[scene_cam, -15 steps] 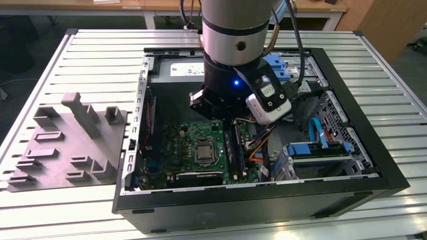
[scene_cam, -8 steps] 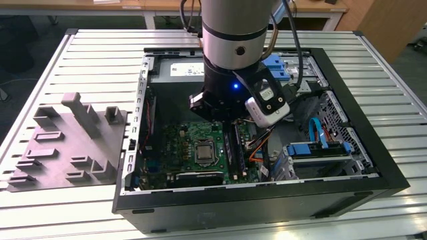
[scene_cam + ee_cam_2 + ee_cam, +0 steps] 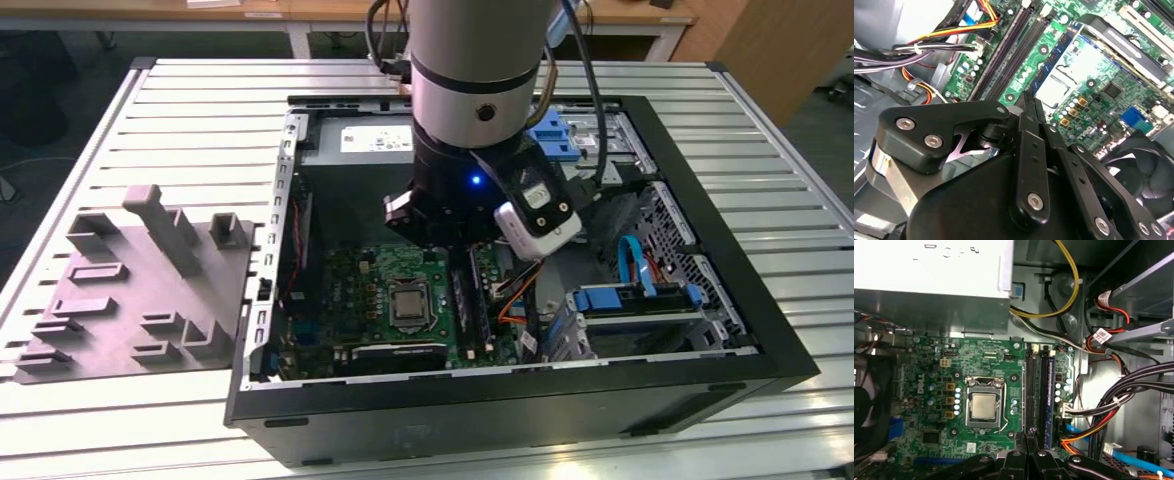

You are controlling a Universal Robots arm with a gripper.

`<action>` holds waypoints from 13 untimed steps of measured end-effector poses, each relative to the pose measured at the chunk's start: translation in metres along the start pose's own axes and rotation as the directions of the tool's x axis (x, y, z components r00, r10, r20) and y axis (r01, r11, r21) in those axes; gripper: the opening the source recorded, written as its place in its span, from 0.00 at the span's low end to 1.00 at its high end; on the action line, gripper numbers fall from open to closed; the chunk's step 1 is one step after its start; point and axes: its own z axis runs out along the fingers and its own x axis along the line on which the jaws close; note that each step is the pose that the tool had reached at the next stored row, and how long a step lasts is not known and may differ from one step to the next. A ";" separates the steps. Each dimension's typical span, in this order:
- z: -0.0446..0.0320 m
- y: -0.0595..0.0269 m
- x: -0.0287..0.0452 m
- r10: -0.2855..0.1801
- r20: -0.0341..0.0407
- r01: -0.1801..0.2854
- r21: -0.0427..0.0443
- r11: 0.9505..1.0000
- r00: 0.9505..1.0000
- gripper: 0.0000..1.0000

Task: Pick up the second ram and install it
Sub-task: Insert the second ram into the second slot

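Note:
My gripper (image 3: 461, 252) hangs inside the open computer case (image 3: 267, 300), low over the green motherboard (image 3: 387, 300). It sits at the far end of the row of long black memory slots (image 3: 1035, 390). In the second wrist view its black fingers (image 3: 1030, 150) meet at a thin tip (image 3: 1026, 97), shut, with the edge of the second ram between them. A narrow dark blue board, another ram (image 3: 1049, 390), stands on edge in the slot farthest from the processor socket (image 3: 983, 407). In the exterior view the slots with a dark board (image 3: 469, 305) run toward the case front, right below the fingers.
Bundled black, yellow and orange cables (image 3: 1119, 390) lie beside the slots, away from the socket. The silver power supply (image 3: 929, 270) sits beyond the motherboard. A black fan (image 3: 1139, 170) is near the socket. A grey moulded fixture (image 3: 134, 290) lies on the slatted table at the exterior view's left.

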 end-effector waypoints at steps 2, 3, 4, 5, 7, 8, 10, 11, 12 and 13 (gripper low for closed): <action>0.0012 -0.0002 -0.0033 0.000 0.000 0.000 0.000 1.000 1.000 0.11; 0.0020 -0.0003 -0.0045 0.000 0.000 0.000 0.000 1.000 1.000 0.11; 0.0031 -0.0003 -0.0053 0.000 0.000 0.000 0.000 1.000 1.000 0.11; 0.0047 -0.0004 -0.0057 0.000 0.000 0.000 0.000 1.000 1.000 0.11; 0.0084 -0.0005 -0.0059 0.000 0.000 0.000 0.000 1.000 1.000 0.11; 0.0102 -0.0005 -0.0059 0.000 0.000 0.000 0.000 1.000 1.000 0.11; 0.0145 -0.0007 -0.0058 0.000 0.000 0.000 0.000 1.000 1.000 0.11; 0.0160 -0.0007 -0.0057 0.001 0.000 -0.001 0.000 1.000 1.000 0.11; 0.0178 -0.0008 -0.0056 0.001 0.000 -0.001 0.000 1.000 1.000 0.11; 0.0196 -0.0008 -0.0056 0.002 0.000 -0.002 0.000 1.000 1.000 0.11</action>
